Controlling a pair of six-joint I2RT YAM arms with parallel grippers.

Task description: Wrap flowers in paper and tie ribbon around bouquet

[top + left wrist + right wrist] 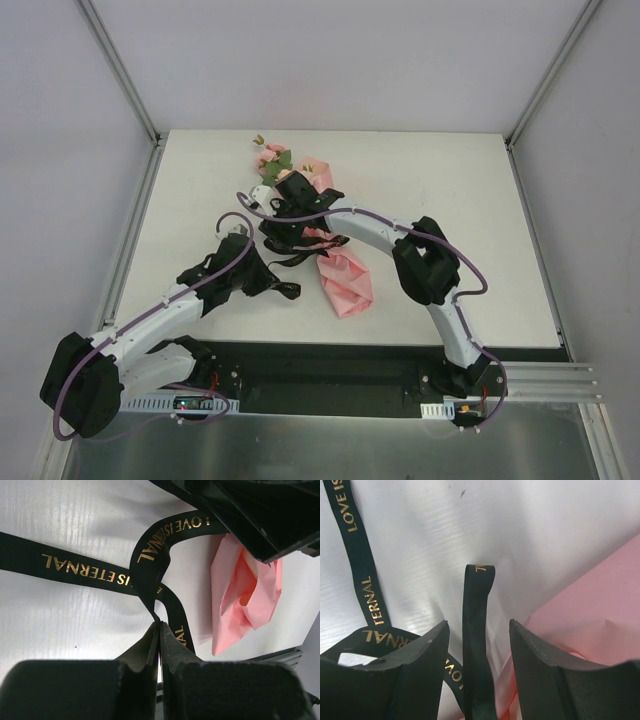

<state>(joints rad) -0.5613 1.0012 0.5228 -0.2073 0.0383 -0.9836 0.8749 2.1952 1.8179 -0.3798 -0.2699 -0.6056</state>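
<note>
Pinching the black ribbon [75, 567] in the fully closed left gripper [159, 626], probably for tension on the tie. Straddling a loose upright ribbon loop with the right gripper [479, 624], jaws half-spread and apparently not clamping it, beside the pink paper bouquet [345, 280] lying on the table [450, 200].

Top view bright, even, diffuse; only faint soft shadows on the table [450, 200]. Wrist views show white glare bands across it, dark blurred foreground, crisp gold lettering on the ribbon [75, 567].
</note>
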